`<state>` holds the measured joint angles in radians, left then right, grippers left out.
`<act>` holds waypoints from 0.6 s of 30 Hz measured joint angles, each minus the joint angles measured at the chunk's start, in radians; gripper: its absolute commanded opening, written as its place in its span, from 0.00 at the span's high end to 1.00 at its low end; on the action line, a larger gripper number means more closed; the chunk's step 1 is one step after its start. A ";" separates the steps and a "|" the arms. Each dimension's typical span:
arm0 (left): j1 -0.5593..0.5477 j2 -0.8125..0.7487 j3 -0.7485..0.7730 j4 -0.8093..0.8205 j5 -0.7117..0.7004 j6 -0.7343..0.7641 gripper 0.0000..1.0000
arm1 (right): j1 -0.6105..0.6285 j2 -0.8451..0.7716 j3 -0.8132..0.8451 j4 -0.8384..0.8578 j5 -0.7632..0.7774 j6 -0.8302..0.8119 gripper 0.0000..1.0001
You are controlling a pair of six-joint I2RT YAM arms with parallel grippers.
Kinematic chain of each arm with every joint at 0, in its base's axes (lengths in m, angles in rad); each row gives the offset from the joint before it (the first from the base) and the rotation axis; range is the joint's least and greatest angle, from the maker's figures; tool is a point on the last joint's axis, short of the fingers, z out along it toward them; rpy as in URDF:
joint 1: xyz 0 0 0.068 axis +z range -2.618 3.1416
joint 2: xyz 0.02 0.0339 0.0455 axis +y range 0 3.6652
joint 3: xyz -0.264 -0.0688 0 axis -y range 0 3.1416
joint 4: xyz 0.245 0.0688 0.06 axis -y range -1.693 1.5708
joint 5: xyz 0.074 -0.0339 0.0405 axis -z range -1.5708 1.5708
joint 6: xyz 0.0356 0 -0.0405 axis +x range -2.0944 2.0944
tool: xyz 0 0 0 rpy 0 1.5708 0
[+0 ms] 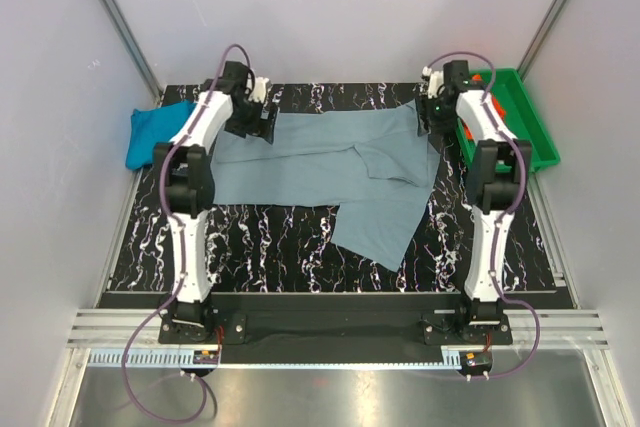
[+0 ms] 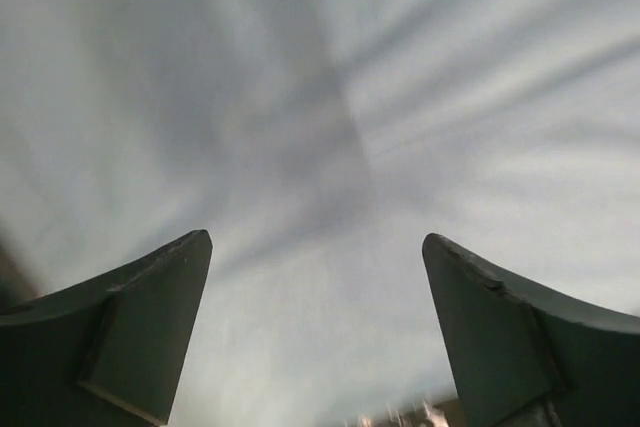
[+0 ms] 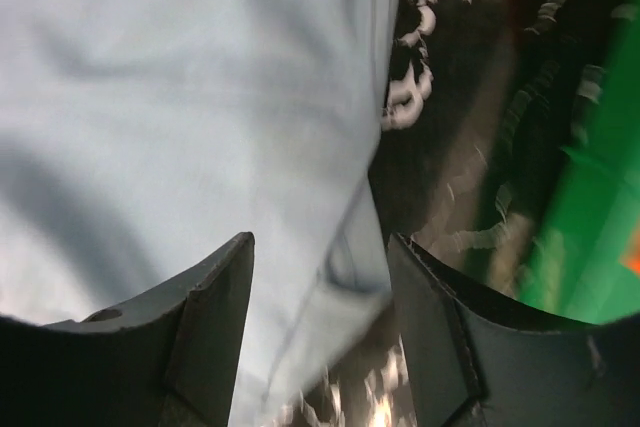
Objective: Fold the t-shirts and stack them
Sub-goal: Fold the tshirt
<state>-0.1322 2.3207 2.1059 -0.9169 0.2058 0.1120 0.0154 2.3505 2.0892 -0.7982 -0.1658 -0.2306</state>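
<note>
At the far left corner of the grey-blue shirt (image 1: 330,162), the left gripper (image 2: 316,337) points down at the cloth. Its fingers (image 2: 150,332) stand wide apart with nothing between them: the gripper is released. In the left wrist view, blurred grey cloth fills everything beyond the fingertips.

The right gripper (image 3: 320,337) sits at the far right corner of the same shirt. Its fingers (image 3: 215,337) are partly apart, and a folded edge of the cloth runs between them. The view is blurred, but the edge is not clamped and at most lies loose in the gap.

The grey-blue shirt lies across the middle of the black marbled table (image 1: 270,237). Its far part is spread flat from one gripper to the other. One panel hangs toward the near edge on the right side, with a fold line crossing the middle.

The teal shirt (image 1: 150,132) lies bunched at the left edge of the table, just beside the left arm and apart from the grey-blue shirt.

The green tray (image 1: 528,137) stands at the far right, beside the right arm. A small patch of the orange-red shirt (image 1: 478,78) shows at the tray's far end.
</note>
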 measured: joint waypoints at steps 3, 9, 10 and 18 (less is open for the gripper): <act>0.005 -0.189 -0.108 -0.007 0.003 0.001 0.10 | -0.003 -0.195 -0.139 0.025 -0.019 -0.053 0.36; 0.016 -0.593 -0.431 0.063 -0.059 0.119 0.18 | 0.026 -0.628 -0.446 0.076 -0.116 -0.279 0.37; 0.016 -0.628 -0.484 0.074 -0.079 0.141 0.19 | 0.045 -0.689 -0.508 0.071 -0.129 -0.325 0.37; 0.016 -0.681 -0.821 0.089 -0.220 0.286 0.24 | 0.379 -0.955 -1.037 0.066 -0.141 -0.568 0.40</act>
<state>-0.1162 1.6402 1.2850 -0.8284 -0.0139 0.3985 0.3943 1.3952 1.0519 -0.7319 -0.3065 -0.7986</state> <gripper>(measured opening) 0.761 0.611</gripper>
